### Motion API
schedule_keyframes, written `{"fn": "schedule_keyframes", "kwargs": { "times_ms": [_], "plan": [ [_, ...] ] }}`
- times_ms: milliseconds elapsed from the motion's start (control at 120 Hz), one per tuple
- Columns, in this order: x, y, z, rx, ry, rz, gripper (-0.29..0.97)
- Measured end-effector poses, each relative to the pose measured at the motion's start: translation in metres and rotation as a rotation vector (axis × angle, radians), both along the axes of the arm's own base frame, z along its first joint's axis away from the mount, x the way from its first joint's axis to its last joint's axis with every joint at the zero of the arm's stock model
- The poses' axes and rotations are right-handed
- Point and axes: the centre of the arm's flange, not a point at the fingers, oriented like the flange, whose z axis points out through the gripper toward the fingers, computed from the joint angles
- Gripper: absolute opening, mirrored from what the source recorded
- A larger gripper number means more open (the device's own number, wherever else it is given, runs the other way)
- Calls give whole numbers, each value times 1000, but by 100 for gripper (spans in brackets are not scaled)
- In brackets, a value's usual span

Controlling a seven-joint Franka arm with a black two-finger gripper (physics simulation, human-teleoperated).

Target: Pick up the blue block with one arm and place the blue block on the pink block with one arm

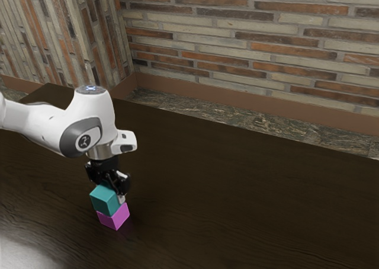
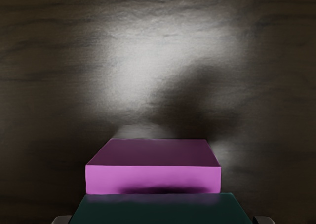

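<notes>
One blue block (image 1: 104, 199) atop one pink block (image 1: 115, 217)

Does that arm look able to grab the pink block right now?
Probably not directly. The blue block sits atop the pink block, right under the gripper, so it blocks a grasp from above. The pink block's sides are uncovered, though.

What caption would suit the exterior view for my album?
Black gripper at a teal-blue cube stacked on a pink cube, dark wooden table.
</notes>
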Motion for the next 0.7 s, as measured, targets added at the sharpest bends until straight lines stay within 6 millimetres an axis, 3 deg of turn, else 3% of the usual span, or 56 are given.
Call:
{"fn": "schedule_keyframes", "kwargs": {
  "times_ms": [192,442,700],
  "plan": [
    [0,0,-4,-1,-1,1,35],
    [1,-1,-2,-7,-7,-9,57],
    [29,1,61,5,-85,-21,65]
  ]
}}
